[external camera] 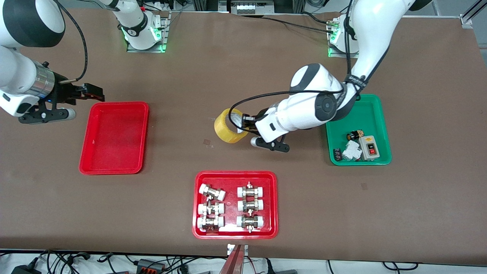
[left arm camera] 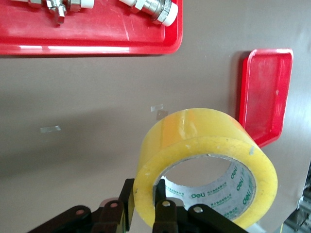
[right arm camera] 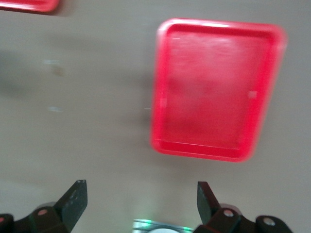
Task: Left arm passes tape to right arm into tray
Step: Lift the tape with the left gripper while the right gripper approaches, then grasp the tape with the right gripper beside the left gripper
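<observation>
Tape [external camera: 229, 125]: wide ring of translucent yellow film, glossy, with a white inner core carrying green printed lettering, seen clearly in the left wrist view [left arm camera: 206, 162]. The roll is tipping on its side, open centre facing roughly sideways, and it is hanging in the air above bare brown table [external camera: 243, 68] near the middle, between the tray [external camera: 114, 137] and the green tray [external camera: 358, 129].

Left arm [external camera: 319, 102]: reaching in from its base, elbow folding over the green tray, forearm lying nearly level and pointing toward the right arm's end of the table. Left gripper [external camera: 245, 123]: fingers are pinching the wall of the roll, one finger [left arm camera: 165, 216] sitting inside the core and the other on the outer face. The roll is projecting out from the fingertips, toward the tray.

Right arm [external camera: 23, 83]: silver cuff showing at the wrist, held out level at its own end of the table. Right gripper [external camera: 93, 93]: hovering just off the tray's rim, at the corner farthest from the front camera; its fingers [right arm camera: 75, 196] are standing spread wide, nothing between them. It is well apart from the tape.

Tray: glossy red, shallow, rounded corners, nothing lying in it. A second red tray [external camera: 235, 204], holding white-capped metal fittings [external camera: 230, 205], is sitting nearer the front camera than the tape.
</observation>
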Controlling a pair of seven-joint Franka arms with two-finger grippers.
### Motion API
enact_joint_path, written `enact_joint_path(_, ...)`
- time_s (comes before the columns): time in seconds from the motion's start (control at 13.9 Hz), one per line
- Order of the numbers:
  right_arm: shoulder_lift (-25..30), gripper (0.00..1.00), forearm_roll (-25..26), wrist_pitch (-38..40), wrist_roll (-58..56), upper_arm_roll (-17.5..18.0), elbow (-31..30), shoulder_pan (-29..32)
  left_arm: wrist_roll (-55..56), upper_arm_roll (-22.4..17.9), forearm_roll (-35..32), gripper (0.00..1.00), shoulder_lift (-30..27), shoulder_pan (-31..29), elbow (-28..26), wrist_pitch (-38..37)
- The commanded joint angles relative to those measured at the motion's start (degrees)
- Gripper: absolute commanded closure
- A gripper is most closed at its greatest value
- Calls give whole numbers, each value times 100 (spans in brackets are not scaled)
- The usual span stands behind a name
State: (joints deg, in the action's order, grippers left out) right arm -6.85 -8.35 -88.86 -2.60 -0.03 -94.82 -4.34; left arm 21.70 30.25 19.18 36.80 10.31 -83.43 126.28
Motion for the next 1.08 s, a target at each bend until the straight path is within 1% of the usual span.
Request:
enact_joint_path(0.0,-342,0,-1050,80,-118,-15,104,12,343,-19,-116,100,99,128,266,10)
enact_joint_path(0.07,-448,0,-1473,54,-127,-24,104,21,352,-37,-116,100,90,138,266,11)
enact_joint_path(0.22,-633,0,-2133,27,-223,-24,104,30,352,-37,-116,100,99,146,266,19)
enact_joint_path(0.36,-931,0,-2914,27,-416,-24,200,12,352,-37,-116,100,134,155,266,46)
enact_joint_path(0.58,-1467,0,-3759,-183,-1082,-6,446,-49,370,-45,-134,100,274,295,257,588)
enact_joint_path(0.65,-1582,0,-3945,-314,-1277,-6,473,-145,422,-45,-125,100,344,331,257,808)
enact_joint_path(0.79,-1688,0,-4227,-709,-1401,-6,474,-364,684,-54,-116,100,398,427,266,924)
enact_joint_path(0.87,-1749,0,-4289,-911,-1410,-6,491,-479,886,-98,-116,100,424,506,283,942)
enact_joint_path(1.01,-1881,0,-4307,-1324,-1655,-6,500,-672,1090,-256,-108,100,442,752,283,1292)
